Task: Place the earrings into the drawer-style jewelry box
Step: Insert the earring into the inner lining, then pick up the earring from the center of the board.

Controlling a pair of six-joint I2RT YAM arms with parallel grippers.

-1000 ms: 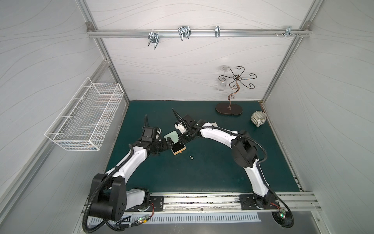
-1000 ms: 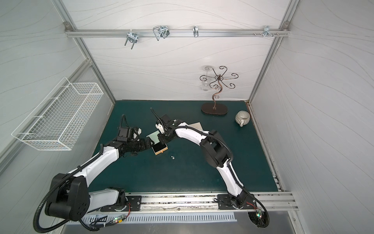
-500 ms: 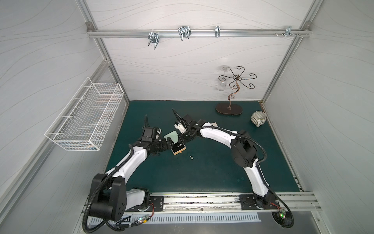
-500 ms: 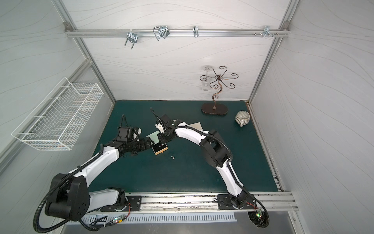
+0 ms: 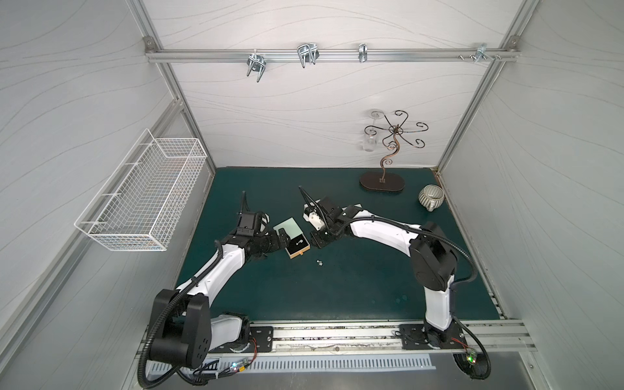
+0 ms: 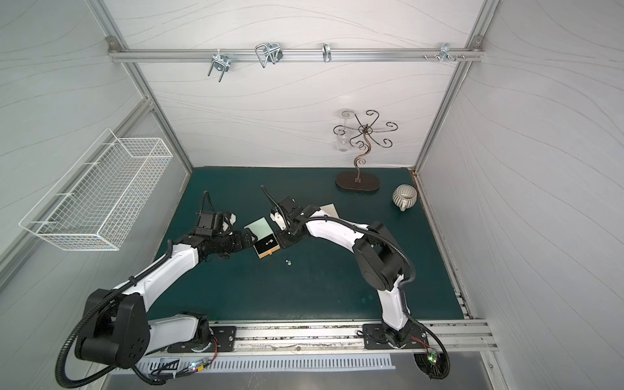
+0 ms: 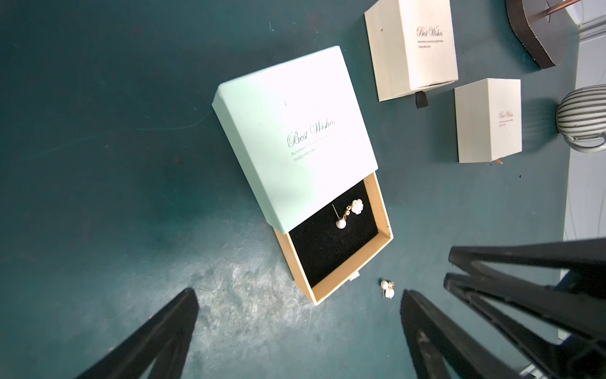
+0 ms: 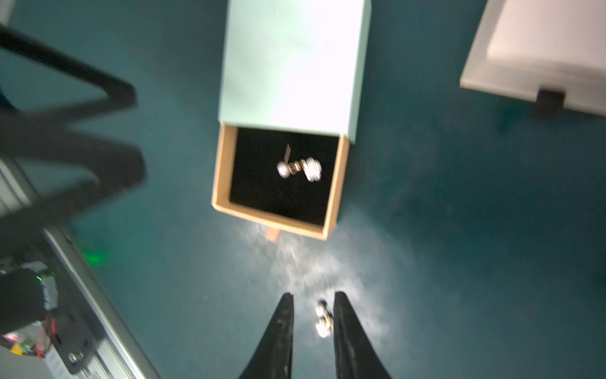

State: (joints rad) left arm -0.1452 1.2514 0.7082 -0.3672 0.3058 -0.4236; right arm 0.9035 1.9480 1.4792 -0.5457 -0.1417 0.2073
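- A white panelled booth, floored by a dark green mat [image 5: 337, 290] that is scuffed pale near the box.
- The boxed earring [image 7: 347, 213], made of a pearl, a gold link and a white flower piece, lies on the black lining of the drawer [image 7: 349, 266], toward the sleeve end.
- The tan drawer is pulled partway out of the mint box [image 7: 292, 131]. The box lies flat on the mat and reads "Best Wishes".
- The loose earring [image 7: 387, 289] lies on the mat just beside the drawer's front corner, not touching it.
- Right gripper [image 8: 314, 295]: its jaws are parted by a narrow gap and pinch nothing.
  - It hangs over the mat near the drawer's open end.
  - Its blurred wrist view shows the loose earring through the gap.
  - In the left wrist view its fingers stand apart from that earring.
- Left gripper [image 7: 298, 293]: its jaws are spread wide and empty.
  - In both top views it is close by the box, on the side away from the right arm.
  - Whether it touches the box cannot be told.
- Two closed cream boxes lie side by side beyond the mint box and apart from it: one [image 7: 410, 46] with a black tab, the other [image 7: 488, 121].
- A striped mug [image 5: 430, 197] sits near the back corner on the right arm's side.
- Near the mug is a curled-wire stand [image 5: 381, 182] on a dark oval base.
- A wire basket [image 5: 141, 199] hangs on the side wall by the left arm.
- A rail [image 5: 422, 57] with metal hooks crosses the back wall.
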